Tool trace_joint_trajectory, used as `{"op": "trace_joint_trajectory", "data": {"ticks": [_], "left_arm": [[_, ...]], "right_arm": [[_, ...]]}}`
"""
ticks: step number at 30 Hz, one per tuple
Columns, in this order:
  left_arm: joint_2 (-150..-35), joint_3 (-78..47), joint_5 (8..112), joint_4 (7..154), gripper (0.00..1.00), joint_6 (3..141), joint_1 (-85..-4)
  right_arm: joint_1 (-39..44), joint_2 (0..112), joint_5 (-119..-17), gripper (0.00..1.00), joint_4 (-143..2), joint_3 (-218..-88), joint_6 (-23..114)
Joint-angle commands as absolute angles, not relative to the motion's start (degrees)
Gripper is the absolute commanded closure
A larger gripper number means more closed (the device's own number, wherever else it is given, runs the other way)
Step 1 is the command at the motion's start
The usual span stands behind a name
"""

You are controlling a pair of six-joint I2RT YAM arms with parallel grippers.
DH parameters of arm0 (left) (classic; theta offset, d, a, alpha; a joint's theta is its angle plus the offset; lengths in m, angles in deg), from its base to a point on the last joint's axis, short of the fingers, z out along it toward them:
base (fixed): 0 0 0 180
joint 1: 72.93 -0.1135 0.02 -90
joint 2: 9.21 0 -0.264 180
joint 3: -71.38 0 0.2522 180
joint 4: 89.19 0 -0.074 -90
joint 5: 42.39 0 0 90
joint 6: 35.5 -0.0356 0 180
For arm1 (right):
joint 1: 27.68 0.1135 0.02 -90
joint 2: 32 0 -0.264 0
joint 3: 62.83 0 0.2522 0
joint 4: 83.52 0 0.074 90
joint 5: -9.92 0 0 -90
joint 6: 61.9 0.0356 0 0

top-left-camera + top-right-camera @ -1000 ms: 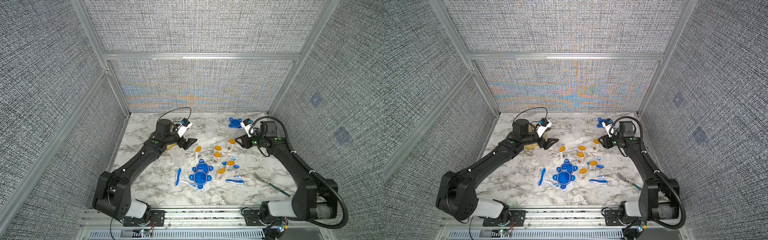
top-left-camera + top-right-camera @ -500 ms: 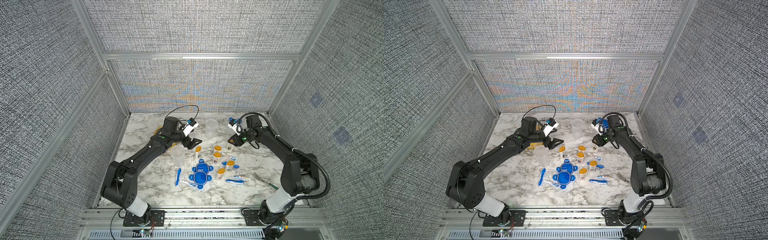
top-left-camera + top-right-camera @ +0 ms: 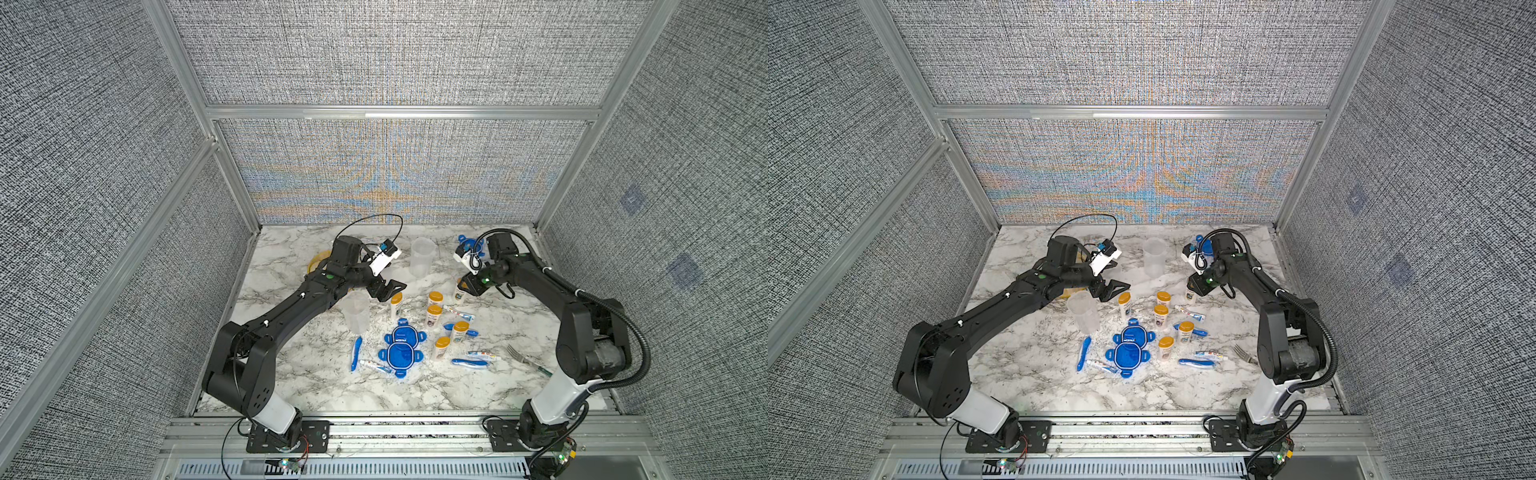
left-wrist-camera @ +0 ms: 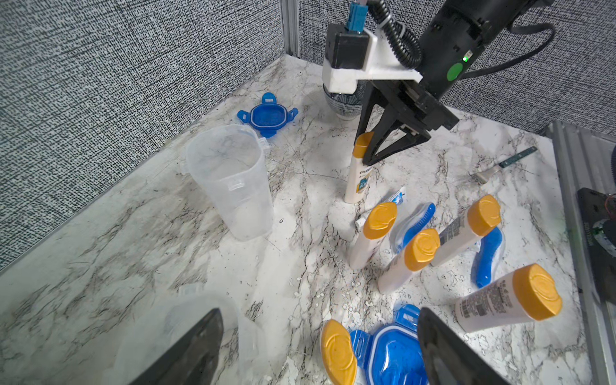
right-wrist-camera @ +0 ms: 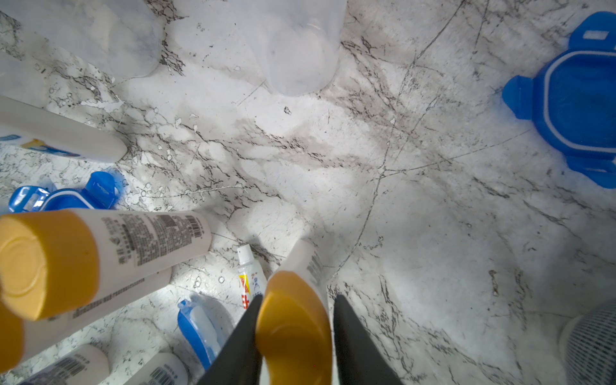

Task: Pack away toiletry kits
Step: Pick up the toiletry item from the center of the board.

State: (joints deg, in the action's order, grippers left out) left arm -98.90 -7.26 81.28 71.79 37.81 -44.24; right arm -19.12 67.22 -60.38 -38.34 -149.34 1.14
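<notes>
Closing on small white plastic bottle [image 4: 358, 180] at its orange cap, right pincer [image 5: 296, 300] not yet snug; prob. light, slick, tippy. Left pincer [image 4: 318, 316] wide open, empty.

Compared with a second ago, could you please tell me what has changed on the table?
The right pincer swung toward the centre and came down over the nearest bottle, narrowing around its orange cap; a firm grip isn't certain yet. The left pincer edged slightly toward the centre, open and empty. The tubs, lids and other bottles stayed put.
</notes>
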Motion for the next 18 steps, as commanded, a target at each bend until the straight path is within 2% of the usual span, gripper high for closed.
{"op": "trace_joint_trajectory", "data": {"ticks": [1, 6, 10, 18], "left_arm": [[-98.6, -7.2, 80.7, 71.2, 0.11, 37.2, -44.2], [-98.5, -7.0, 80.0, 71.5, 0.13, 37.1, -44.1], [-98.4, -6.7, 79.5, 72.3, 0.14, 37.1, -44.1], [-98.3, -6.4, 79.3, 74.7, 0.15, 38.0, -44.0]], "right_arm": [[-19.0, 66.8, -60.7, 0.69, -38.7, -149.1, 0.4], [-19.0, 64.7, -60.7, 0.81, -39.2, -149.0, 0.6], [-18.9, 60.7, -60.5, 0.85, -38.8, -149.3, 2.0], [-18.9, 52.3, -52.1, 0.86, -39.4, -155.5, 7.6]]}}
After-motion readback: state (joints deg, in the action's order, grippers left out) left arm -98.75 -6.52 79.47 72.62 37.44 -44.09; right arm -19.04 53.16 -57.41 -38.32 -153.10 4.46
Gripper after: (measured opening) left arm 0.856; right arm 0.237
